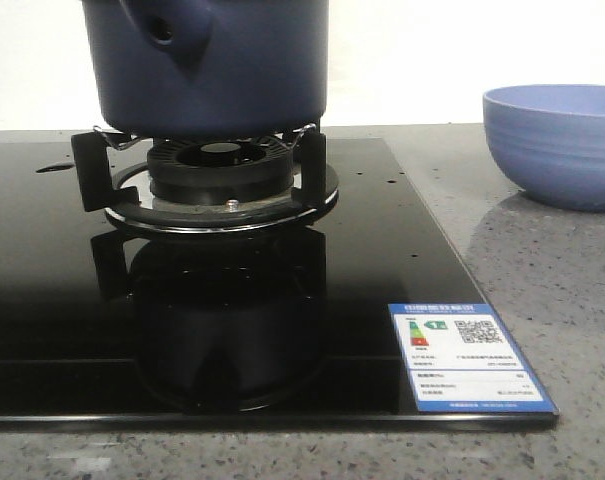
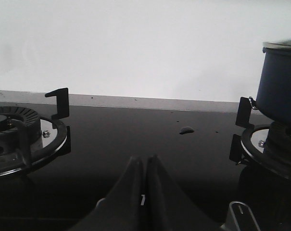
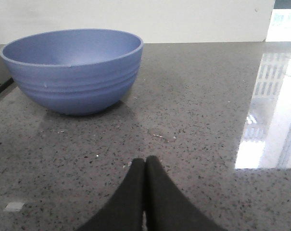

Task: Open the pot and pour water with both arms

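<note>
The dark navy pot stands on the burner grate of the black glass hob, its hollow handle stub pointing toward the camera; its top is cut off in the front view. The left wrist view catches the pot at the edge, with a lid rim just showing on top. My left gripper is shut and empty, low over the hob between two burners. My right gripper is shut and empty over the grey counter, a short way from the light-blue bowl. Neither gripper shows in the front view.
The light-blue ribbed bowl sits on the speckled counter right of the hob. A second burner lies on the hob's other side. A small spot marks the glass. An energy label is stuck at the hob's front right corner.
</note>
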